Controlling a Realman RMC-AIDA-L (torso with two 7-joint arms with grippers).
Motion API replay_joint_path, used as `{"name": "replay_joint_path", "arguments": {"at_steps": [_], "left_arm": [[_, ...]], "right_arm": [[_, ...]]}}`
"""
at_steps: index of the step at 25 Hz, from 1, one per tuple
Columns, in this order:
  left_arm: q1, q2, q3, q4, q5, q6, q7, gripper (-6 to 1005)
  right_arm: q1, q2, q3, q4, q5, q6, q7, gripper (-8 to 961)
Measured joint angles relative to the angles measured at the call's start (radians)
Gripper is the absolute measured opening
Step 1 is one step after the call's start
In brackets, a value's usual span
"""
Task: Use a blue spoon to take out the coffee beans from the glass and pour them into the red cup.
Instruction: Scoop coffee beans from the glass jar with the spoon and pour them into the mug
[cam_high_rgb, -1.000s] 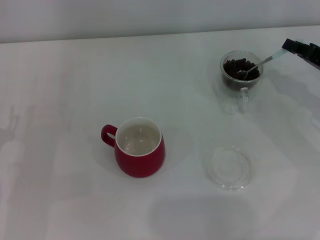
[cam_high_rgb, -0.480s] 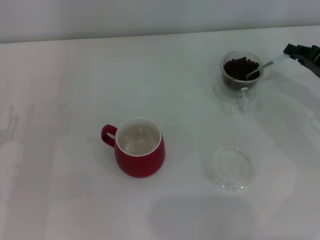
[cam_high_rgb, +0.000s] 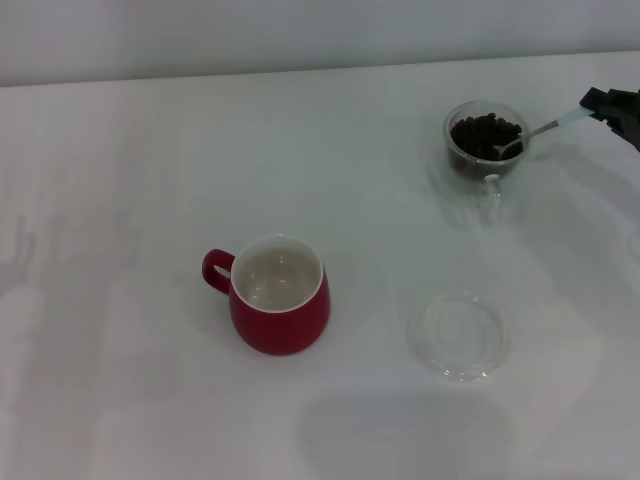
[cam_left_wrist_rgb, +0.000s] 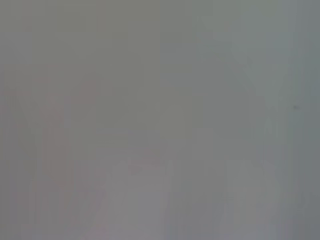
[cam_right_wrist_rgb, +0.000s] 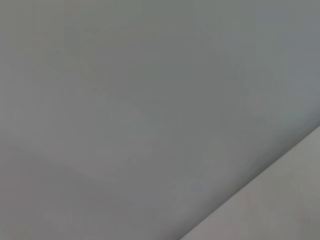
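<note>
The glass (cam_high_rgb: 486, 140) stands at the far right of the table, full of coffee beans (cam_high_rgb: 482, 130). The blue spoon (cam_high_rgb: 535, 131) rests with its silver bowl at the glass's near-right rim among the beans, handle slanting up to the right. My right gripper (cam_high_rgb: 596, 104), dark, at the right edge of the head view, is shut on the spoon's pale handle end. The red cup (cam_high_rgb: 279, 293) stands near the middle, white inside showing no beans, handle to the left. The left gripper is out of view. Both wrist views show only blank grey surface.
A flat clear glass saucer (cam_high_rgb: 460, 335) lies on the white table (cam_high_rgb: 150, 170) in front of the glass, right of the red cup. A pale wall runs along the table's far edge.
My right gripper has drawn back to the right and slightly down, pulling the spoon bowl from the middle of the beans toward the glass's right rim. The glass shifted a little to the right.
</note>
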Motion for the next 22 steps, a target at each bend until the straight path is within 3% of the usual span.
{"name": "replay_joint_path", "arguments": {"at_steps": [22], "left_arm": [[0.006,-0.003,0.000,0.008,0.024,0.022,-0.009,800]], "right_arm": [[0.002,-0.002,0.077,0.050,0.027,-0.063,0.039,199]]}}
